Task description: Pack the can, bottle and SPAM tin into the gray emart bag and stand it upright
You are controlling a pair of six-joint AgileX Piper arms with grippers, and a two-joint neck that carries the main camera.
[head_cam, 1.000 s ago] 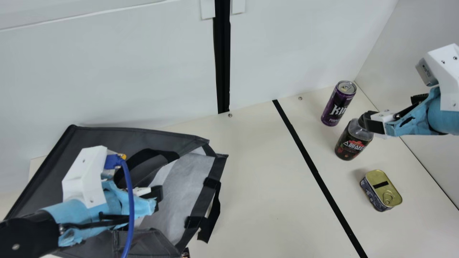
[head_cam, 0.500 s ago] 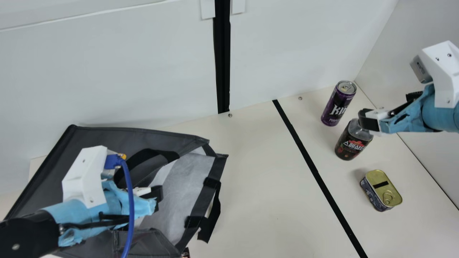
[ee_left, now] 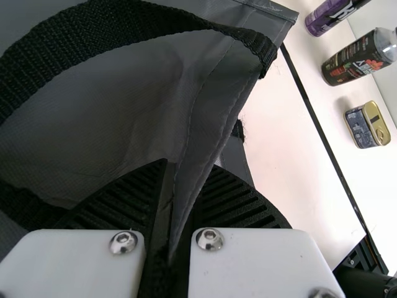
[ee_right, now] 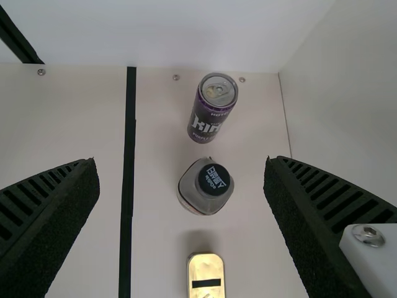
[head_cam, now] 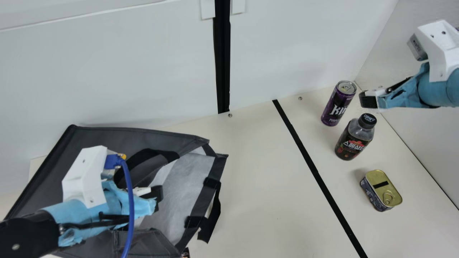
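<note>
The cream table [head_cam: 261, 200] is stretching under everything, and the gray emart bag [head_cam: 104, 139] is lying on its side at the left, its mouth gaping toward the right and its pale lining [head_cam: 190, 172] showing. One black handle [head_cam: 147, 156] is arching over the upper panel, while another [head_cam: 213, 215] is drooping beside the rim onto the table. A long black line [head_cam: 312, 165] is running from the far edge toward the near right, between the bag and the three groceries.

The left gripper [head_cam: 157, 197] is poised at the bag's mouth; in the left wrist view its ribbed fingers [ee_left: 127, 192] are pinching a fold of the gray fabric between them. The right gripper [head_cam: 368, 99] is hanging in the air at the far right, near the can and the bottle and touching neither. It is gripping nothing, its fingers [ee_right: 46, 223] standing wide apart in the right wrist view.

On the right side of the table, the dark bottle [head_cam: 353, 139] is standing upright with its black cap on, in the middle of a loose row. The purple can [head_cam: 338, 104] is standing upright just beyond it. The SPAM tin [head_cam: 381, 191] is resting nearer, its gold pull-tab lid facing up.
</note>
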